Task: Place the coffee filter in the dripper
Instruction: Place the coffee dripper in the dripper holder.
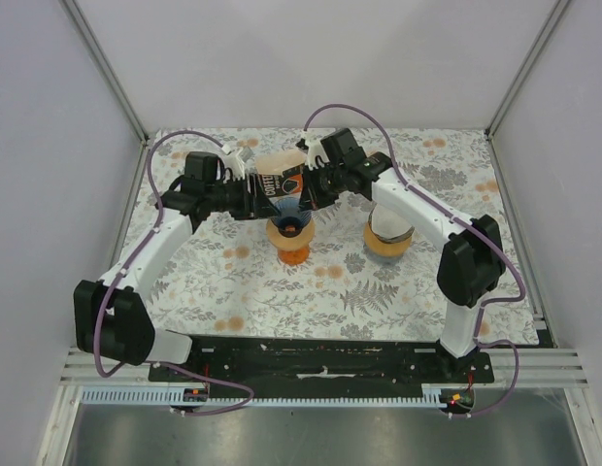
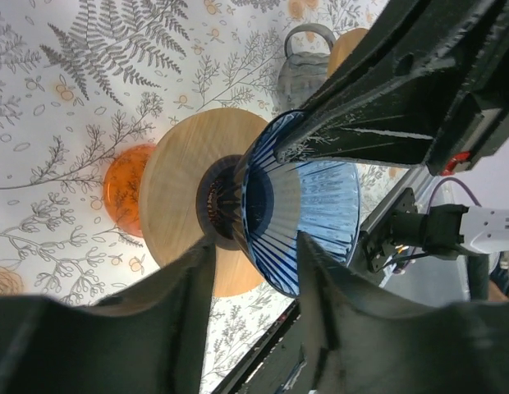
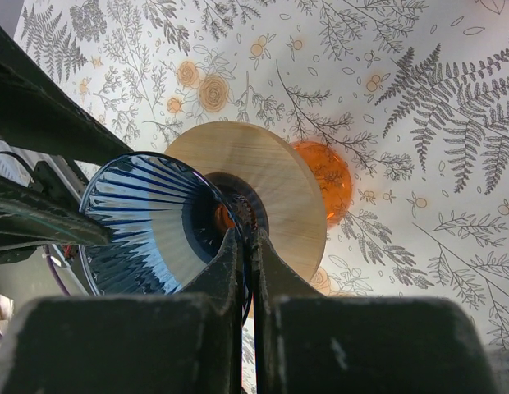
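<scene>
The dripper point(image 1: 299, 212), a blue ribbed glass cone point(image 3: 148, 217) with a wooden collar point(image 3: 279, 176), sits on an orange cup point(image 1: 294, 252). My right gripper point(image 3: 245, 234) is shut on the cone's thin wall at its wide rim, reaching in from the right point(image 1: 313, 189). My left gripper point(image 2: 254, 246) comes from the left point(image 1: 257, 199) and is open. One of its fingers point(image 2: 320, 271) is over the cone's rim point(image 2: 275, 271) and the other is outside by the collar point(image 2: 185, 205). A brown pack labelled COFFEE point(image 1: 275, 178) stands just behind. No single coffee filter shows.
A grey mug point(image 2: 308, 66) with a round wooden piece point(image 1: 386, 240) stands to the right of the dripper, under the right arm. The floral tablecloth point(image 1: 340, 291) covers the table, with white walls at the back and sides.
</scene>
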Controlling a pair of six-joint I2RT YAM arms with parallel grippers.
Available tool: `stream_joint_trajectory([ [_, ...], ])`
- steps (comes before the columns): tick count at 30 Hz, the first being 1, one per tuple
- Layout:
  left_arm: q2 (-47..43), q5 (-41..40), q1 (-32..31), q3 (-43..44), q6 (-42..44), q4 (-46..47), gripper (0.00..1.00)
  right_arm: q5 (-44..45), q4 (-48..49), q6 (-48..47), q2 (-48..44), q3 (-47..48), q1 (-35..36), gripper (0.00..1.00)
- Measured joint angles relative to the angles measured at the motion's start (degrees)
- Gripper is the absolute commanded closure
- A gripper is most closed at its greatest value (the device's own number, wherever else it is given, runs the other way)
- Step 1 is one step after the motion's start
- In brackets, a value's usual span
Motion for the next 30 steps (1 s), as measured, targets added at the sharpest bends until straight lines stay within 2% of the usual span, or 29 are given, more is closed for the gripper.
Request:
stream_joint_trajectory([
  [2, 0.76, -0.02, -0.11, -0.39, -0.50, 0.26, 0.65, -0.11, 0.35, 0.24, 0.48, 0.00, 0.02, 1.00],
  [7, 1.97, 0.50, -0.11, -0.57, -1.70, 1.11, 0.81, 0.02, 0.59, 0.44, 0.57, -0.07, 0.20, 1.00],
  [11, 1.95, 0.37, 0.02, -1.14, -2.84, 1.92, 0.98, 0.33, 0.96, 0.94, 0.57, -0.17, 0.31, 1.00],
  [30, 4.11, 0.28, 0.57, -2.89, -6.16, 6.60, 0.98, 1.40, 8.50, 4.13, -0.94, -5.90, -0.13, 1.00],
])
